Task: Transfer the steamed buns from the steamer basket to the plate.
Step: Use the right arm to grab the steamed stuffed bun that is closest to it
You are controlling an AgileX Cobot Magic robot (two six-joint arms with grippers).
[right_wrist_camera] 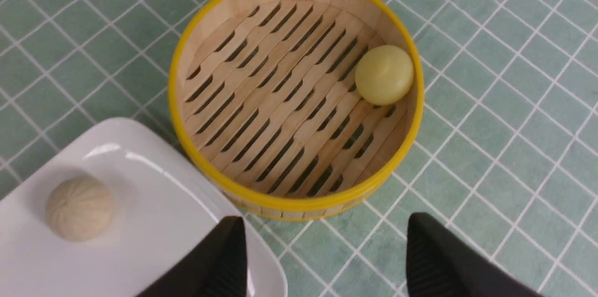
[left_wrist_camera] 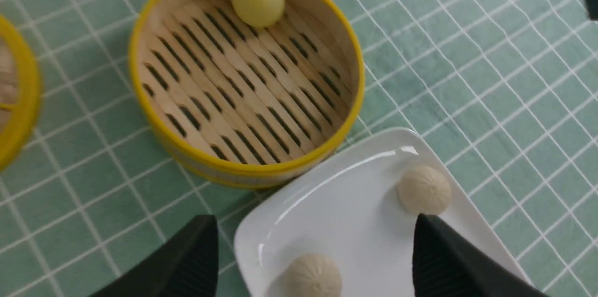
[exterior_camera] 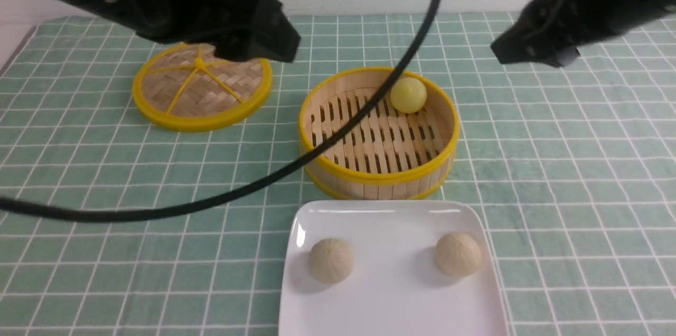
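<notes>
The steamer basket [exterior_camera: 378,175] stands mid-table with one smooth yellow steamed bun [exterior_camera: 408,95] against its far wall. Two pale pleated buns [exterior_camera: 330,260] [exterior_camera: 458,254] rest on the white plate [exterior_camera: 391,299] in front of it. My left gripper [left_wrist_camera: 315,222] hangs high and open, with nothing between its fingers; the plate and the buns [left_wrist_camera: 424,190] [left_wrist_camera: 312,275] lie far below it. My right gripper [right_wrist_camera: 322,223] is also raised and open, empty, above the cloth just outside the basket [right_wrist_camera: 299,202]. The yellow bun [right_wrist_camera: 384,74] lies well beyond its fingertips.
The flat woven lid [exterior_camera: 200,87] with yellow spokes lies at the back left, partly under my left arm. A black cable [exterior_camera: 338,140] sweeps across the front view over the basket. Green checked cloth [exterior_camera: 570,177] covers the table.
</notes>
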